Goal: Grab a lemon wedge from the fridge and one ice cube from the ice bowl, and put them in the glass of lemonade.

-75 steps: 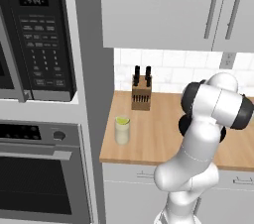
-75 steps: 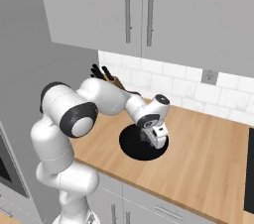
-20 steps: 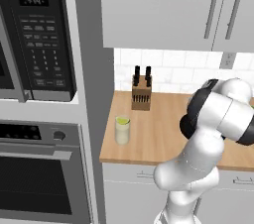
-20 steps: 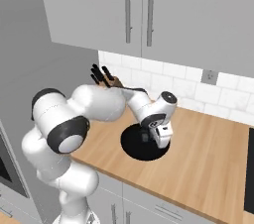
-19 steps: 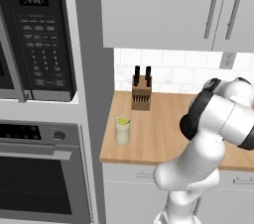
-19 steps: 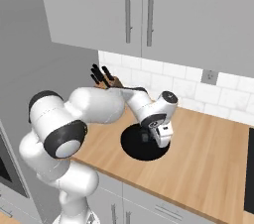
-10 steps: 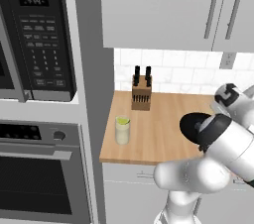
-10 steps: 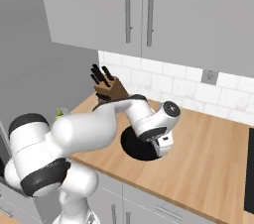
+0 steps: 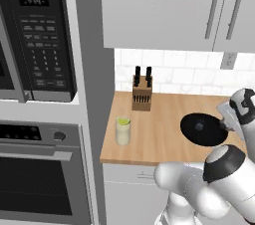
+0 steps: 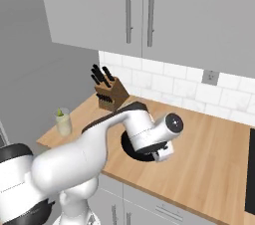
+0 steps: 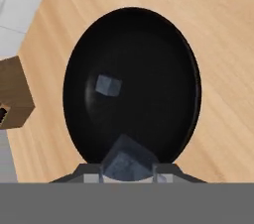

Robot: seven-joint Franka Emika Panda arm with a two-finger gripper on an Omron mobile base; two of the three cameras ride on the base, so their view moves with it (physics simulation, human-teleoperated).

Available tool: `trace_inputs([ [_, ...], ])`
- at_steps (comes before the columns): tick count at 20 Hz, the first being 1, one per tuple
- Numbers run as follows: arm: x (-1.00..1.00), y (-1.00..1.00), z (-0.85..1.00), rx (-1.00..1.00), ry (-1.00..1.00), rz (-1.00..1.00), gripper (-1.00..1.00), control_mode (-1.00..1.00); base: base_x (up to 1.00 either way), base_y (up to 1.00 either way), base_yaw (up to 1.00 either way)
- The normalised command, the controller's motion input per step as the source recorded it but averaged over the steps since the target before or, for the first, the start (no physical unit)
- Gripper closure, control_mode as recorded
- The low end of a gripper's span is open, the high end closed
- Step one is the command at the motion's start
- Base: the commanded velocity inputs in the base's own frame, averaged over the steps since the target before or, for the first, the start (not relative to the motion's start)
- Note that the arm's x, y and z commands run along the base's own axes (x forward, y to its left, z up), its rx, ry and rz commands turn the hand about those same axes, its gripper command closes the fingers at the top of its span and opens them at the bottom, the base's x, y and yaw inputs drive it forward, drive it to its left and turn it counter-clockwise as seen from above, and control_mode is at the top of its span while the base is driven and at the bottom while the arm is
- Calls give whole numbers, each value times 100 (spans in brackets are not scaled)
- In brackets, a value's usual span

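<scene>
Pinched between the jaws of the gripper (image 11: 128, 171) sits a pale bluish ice cube (image 11: 127, 157), held above the near rim of the round, shallow black ice bowl (image 11: 186, 69). One more small cube (image 11: 107, 85) lies inside the bowl. Bare wooden counter (image 9: 159, 134) surrounds it. The short clear glass of lemonade (image 9: 122, 130), a green wedge (image 9: 123, 121) at its rim, stands well apart near the counter's left edge, with the wooden knife block (image 9: 142, 94) behind.

Ice bowl (image 10: 130, 149) half behind the arm; knife block (image 11: 14, 94) in plain view.
</scene>
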Motion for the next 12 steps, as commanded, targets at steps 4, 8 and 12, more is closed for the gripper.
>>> trace_inputs([
  [4, -3, 74, 55, 1, -5, 28, 100, -100, 0, 0, 0],
  [8, 0, 97, 88, -9, 4, 32, 100, -100, 0, 0, 0],
  [12, -3, 100, 61, -25, 19, 37, 100, -100, 0, 0, 0],
])
